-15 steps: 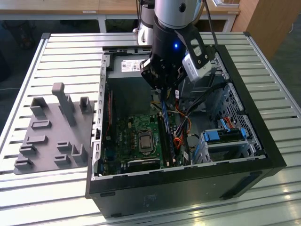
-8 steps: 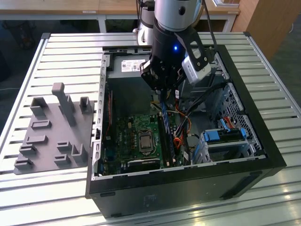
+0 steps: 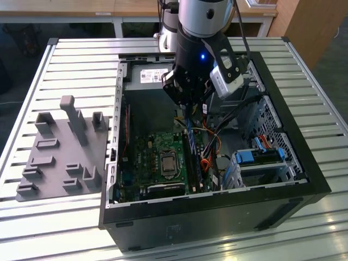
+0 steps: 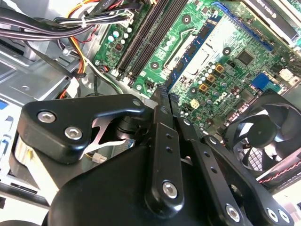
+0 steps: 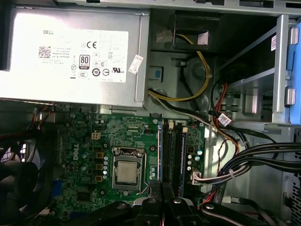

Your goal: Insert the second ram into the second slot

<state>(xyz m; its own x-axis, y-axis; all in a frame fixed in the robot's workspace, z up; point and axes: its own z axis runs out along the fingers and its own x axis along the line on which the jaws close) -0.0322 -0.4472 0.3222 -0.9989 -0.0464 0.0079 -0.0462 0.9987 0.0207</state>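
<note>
Exterior view, with both wrist views. I had the arm over the open computer case (image 3: 304, 163), which lay on the slatted table (image 3: 49, 60). Inside it the green motherboard (image 5: 84, 141) faced up, and the pincer (image 5: 162, 188) hung low over the dark memory slots (image 5: 171, 150). Its fingers were drawn together on a thin blue edge that I took for the second ram (image 5: 159, 155). The stick was held edge-on just beside the slots, between them and the processor socket (image 5: 126, 172), and was not seated. By my reading, the step in hand was alignment. Seating would call for the stick to be parallel over the second slot and pressed straight down. A grey fixture tray (image 3: 60, 157) sat well apart on the table. A cable bundle (image 5: 244, 160) ran near the slots' other side and could foul the fingers.
</note>
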